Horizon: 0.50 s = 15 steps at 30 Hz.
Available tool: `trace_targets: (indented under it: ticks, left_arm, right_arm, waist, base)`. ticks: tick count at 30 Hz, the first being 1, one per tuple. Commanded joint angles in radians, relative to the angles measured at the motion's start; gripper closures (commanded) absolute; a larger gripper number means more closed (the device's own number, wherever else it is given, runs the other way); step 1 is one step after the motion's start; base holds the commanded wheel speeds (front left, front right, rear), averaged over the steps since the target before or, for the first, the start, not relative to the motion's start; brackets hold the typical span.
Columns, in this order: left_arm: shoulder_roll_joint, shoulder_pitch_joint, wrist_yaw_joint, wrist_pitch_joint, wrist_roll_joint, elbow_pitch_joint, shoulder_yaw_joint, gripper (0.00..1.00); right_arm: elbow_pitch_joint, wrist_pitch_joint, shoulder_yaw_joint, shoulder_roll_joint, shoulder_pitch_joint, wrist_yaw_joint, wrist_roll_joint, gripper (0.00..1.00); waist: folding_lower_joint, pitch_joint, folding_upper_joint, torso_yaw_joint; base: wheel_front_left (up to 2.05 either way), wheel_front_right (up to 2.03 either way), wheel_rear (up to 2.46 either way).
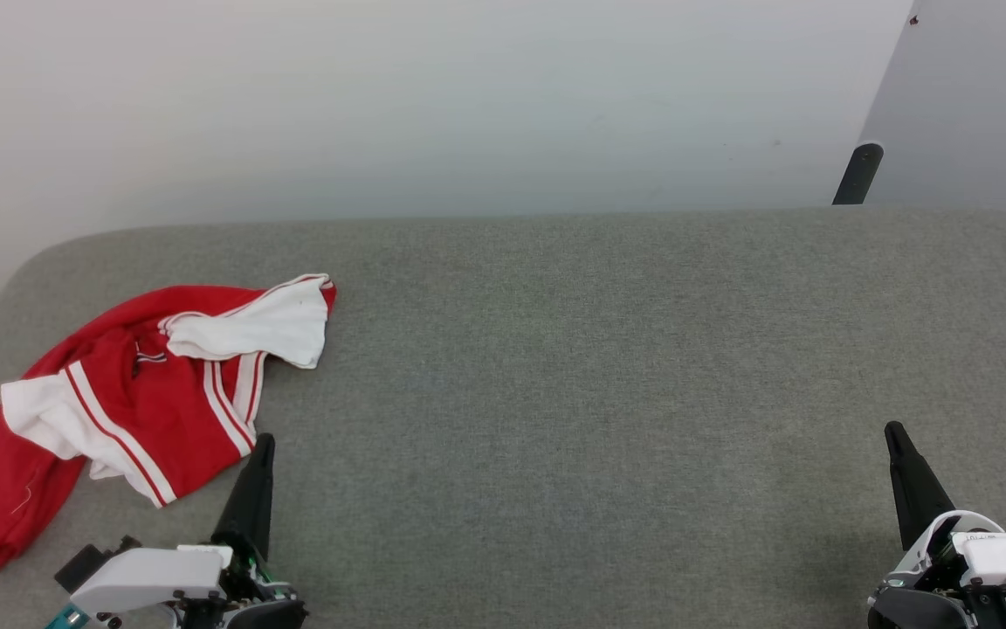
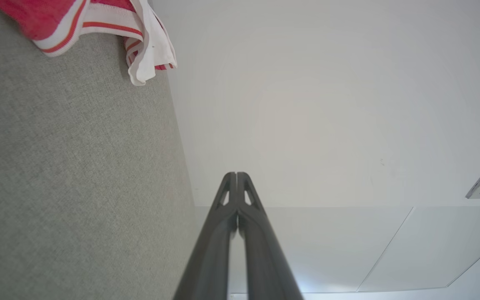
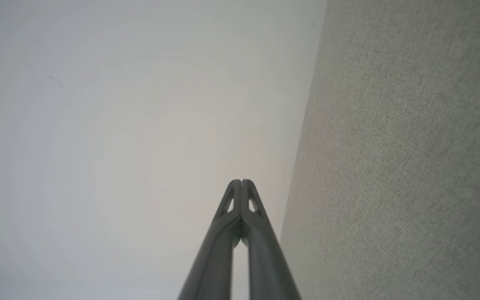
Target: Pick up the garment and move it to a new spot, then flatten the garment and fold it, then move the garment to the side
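Red jersey cloth with white sleeves and striped trim, the garment lies crumpled on the left part of the grey table, toward the table's left edge. One sleeve is flopped over the top of the heap, and most of the chest print is buried in the folds.

The step in hand looks like the first one, the pick-up, and it is not yet begun. To do it well, the left gripper should spread its fingers before it goes in. It should then come down on a thick, gathered part of the heap, such as the ridge beside the upper sleeve, not on a single thin hem that could slip out. The lift should be high enough that no trailing tail drags across the table. The bare middle of the table offers plenty of room to set the garment down and spread it.

That left gripper sits raised over the table's near edge, close to the striped hem at the heap's nearer right corner. In the left wrist view its two dark fingers are pressed together along their length, holding nothing and apart from the cloth.

Far over by the table's right near corner, the right gripper is well clear of the garment. Its fingertips also meet, with nothing between them.
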<state>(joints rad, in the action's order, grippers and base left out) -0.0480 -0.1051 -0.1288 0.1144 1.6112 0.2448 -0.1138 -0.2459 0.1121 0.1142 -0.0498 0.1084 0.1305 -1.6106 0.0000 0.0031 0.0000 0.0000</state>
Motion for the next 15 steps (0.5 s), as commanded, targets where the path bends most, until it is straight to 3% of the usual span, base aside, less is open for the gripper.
trace_targets:
  ticks: [1,15]
  left_arm:
    - [-0.001,-0.009,-0.005,0.001,0.003,0.000,-0.002,1.00]
    - [-0.001,-0.009,-0.005,0.001,0.003,0.000,-0.002,1.00]
  right_arm:
    - [0.000,0.003,-0.001,0.002,0.002,0.000,-0.004,1.00]
    - [0.000,0.003,-0.001,0.002,0.002,0.000,-0.004,1.00]
  waist:
    - [0.0000,0.000,0.0000,0.000]
    - [0.0000,0.000,0.0000,0.000]
  base:
    - [0.00,0.00,0.00]
    - [0.00,0.00,0.00]
